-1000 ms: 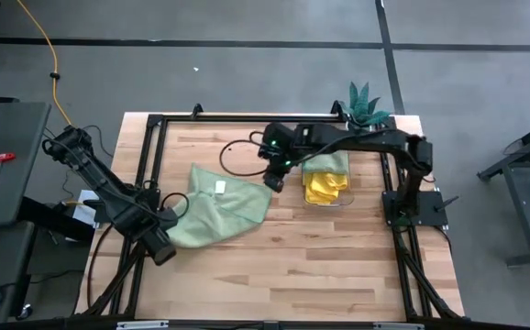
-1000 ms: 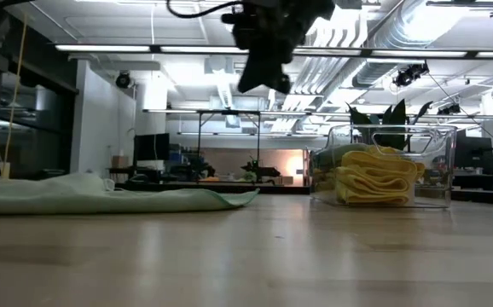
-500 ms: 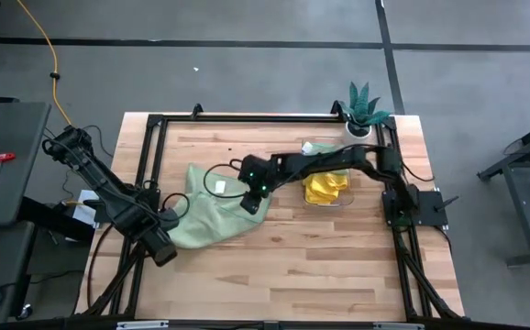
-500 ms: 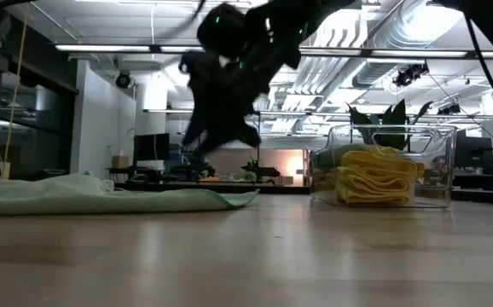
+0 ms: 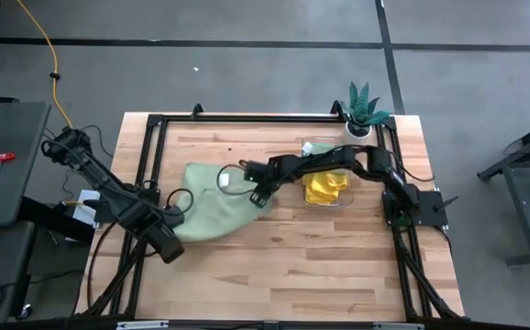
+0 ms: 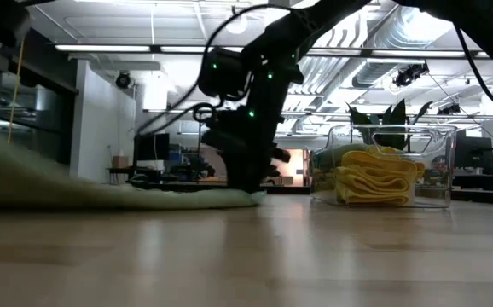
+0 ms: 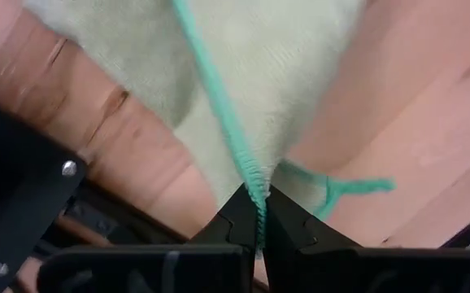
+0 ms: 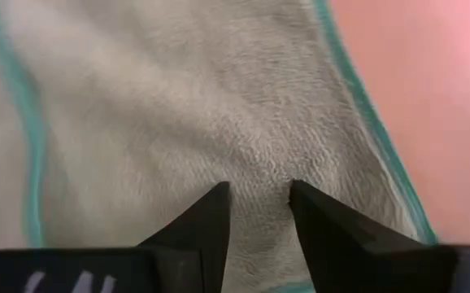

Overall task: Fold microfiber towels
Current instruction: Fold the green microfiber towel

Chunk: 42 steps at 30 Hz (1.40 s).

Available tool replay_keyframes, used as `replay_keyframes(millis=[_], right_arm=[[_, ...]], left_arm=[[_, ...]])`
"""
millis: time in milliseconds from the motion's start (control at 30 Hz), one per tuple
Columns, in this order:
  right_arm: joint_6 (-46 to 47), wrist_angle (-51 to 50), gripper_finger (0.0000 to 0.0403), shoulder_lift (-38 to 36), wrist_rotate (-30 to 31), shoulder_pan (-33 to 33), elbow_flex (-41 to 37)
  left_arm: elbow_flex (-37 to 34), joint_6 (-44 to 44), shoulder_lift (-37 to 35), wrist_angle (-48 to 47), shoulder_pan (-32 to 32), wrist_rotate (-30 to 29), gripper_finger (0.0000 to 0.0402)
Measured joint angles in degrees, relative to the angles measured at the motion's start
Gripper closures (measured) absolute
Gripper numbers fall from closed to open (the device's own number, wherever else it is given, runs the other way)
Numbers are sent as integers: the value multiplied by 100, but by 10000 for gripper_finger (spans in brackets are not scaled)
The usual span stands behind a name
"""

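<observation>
Pressing down with my right gripper (image 5: pixel 259 199), I have its two fingers (image 8: pixel 206 228) parted a little and set onto the pale green towel (image 5: pixel 212 209) near that cloth's right-hand corner, pile showing in the gap between them; I cannot tell whether any fabric is pinched yet. From table height the same gripper (image 6: pixel 248 183) stands upright with its tips at the cloth's end. My left gripper (image 5: pixel 167 240) is clenched on the towel's near-left corner: in its wrist view the teal stitched hem (image 7: pixel 219 89) runs straight down into the closed fingertips (image 7: pixel 255 213), and a loose thread curls off beside them. That corner is lifted off the wood, so the cloth rises toward the left in the low view. Between my two grippers the green towel lies spread on the wooden table (image 5: pixel 302 266), left of centre. Well to its right, beside my right arm, a clear bin (image 6: pixel 390 166) holds yellow towels (image 5: pixel 324 188) in a folded heap, with a bit of green cloth at its far side. A small potted plant (image 5: pixel 363 108) stands at the far right corner of the table.
</observation>
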Motion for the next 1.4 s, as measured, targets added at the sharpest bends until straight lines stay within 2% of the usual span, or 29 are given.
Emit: replay_keyframes(millis=[100,233,433,667,767,867,1000,1233,1400], right_arm=[[-31,-254,274,-29,649,-214,-6],[19,-851,274,-29,964,-577,54],[-179,-1201,274,-214,691,-924,39],[-388,-1224,274,-880,652,-1046,48],[-391,-1050,274,-1099,206,-1073,50],[-401,-801,274,-1121,-746,-1096,50],[-390,-438,274,-1120,-1583,-1040,48],[-430,-224,274,-1120,-1975,-905,49],[-498,-151,274,-1120,-2002,-850,49]], left_arm=[[0,249,0,99,180,-75,401],[0,590,0,96,459,-439,401],[0,990,0,114,926,-1201,401],[1,1374,24,599,1249,-1420,401],[0,1394,113,998,1283,-1636,401],[-51,1592,320,1542,1285,-1748,401],[-120,1892,780,2104,1281,-1355,401],[-138,2237,1850,2460,990,210,400],[-138,2235,2487,2549,698,613,400]])
